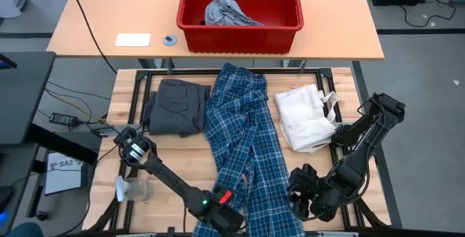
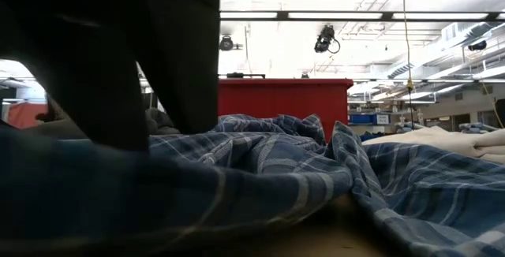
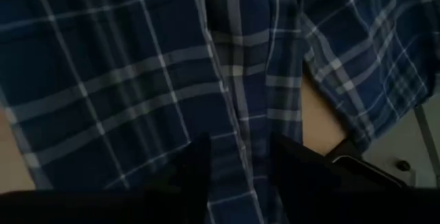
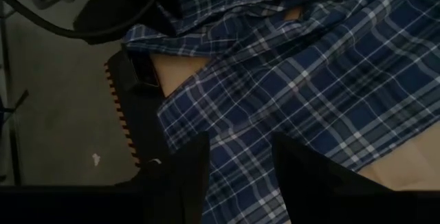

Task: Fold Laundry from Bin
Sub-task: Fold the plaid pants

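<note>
At the table's near edge — both claws over plaid shirt.

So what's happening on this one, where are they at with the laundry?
The plaid shirt lies stretched out down the middle of the table. Both grippers sit at its near end, the left gripper and the right gripper each with fingers apart over the cloth, neither clearly gripping. The dark grey garment lies beside it, and a light grey piece waits in the bin.

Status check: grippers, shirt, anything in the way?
Both grippers, left and right, open over the plaid shirt, near end. Shirt spread, unfolded. White bag beside it; one grey piece in bin.
</note>
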